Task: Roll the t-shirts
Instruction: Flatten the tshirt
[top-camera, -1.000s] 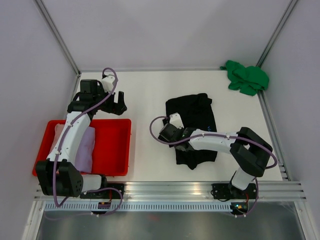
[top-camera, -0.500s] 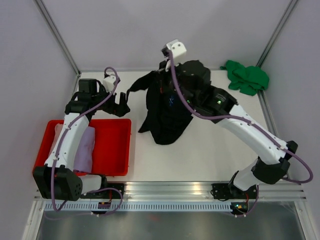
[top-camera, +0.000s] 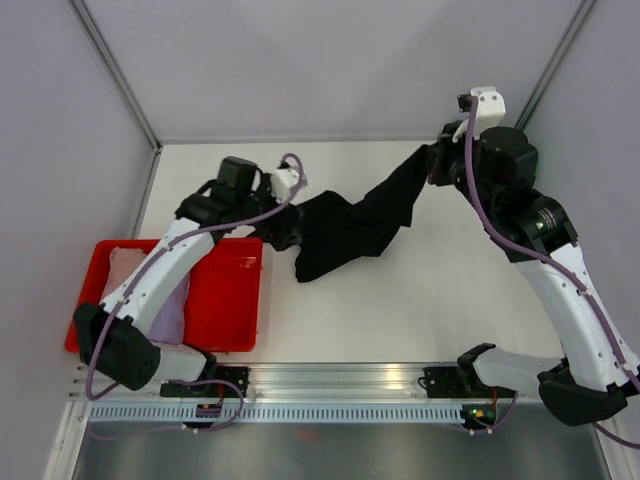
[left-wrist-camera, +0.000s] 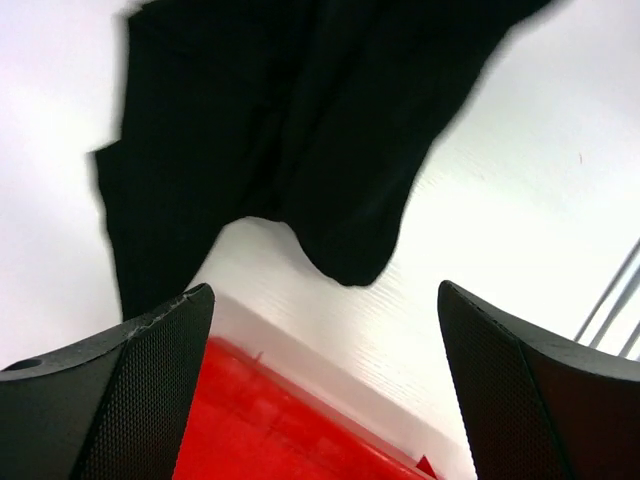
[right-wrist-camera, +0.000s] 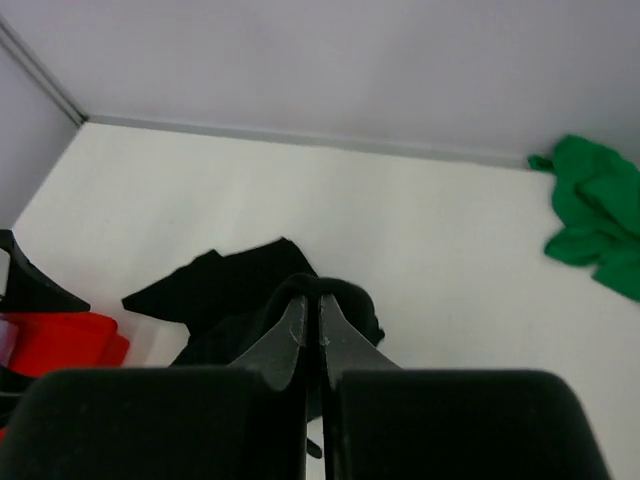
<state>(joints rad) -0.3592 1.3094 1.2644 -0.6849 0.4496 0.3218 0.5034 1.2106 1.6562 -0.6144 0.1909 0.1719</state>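
Up over the table (top-camera: 420, 300), the right claw (right-wrist-camera: 310, 302) seems to pinch the black t-shirt (top-camera: 350, 225), so the left claw (left-wrist-camera: 322, 298), spread wide, should grab its low edge gently.

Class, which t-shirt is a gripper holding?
The black t-shirt, pinched by the right gripper; the green t-shirt and the pale ones lie untouched.

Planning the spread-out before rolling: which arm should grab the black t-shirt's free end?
Likely left. The left gripper is open right beside the low end of the black t-shirt; the right gripper is shut on its other end, holding it up.
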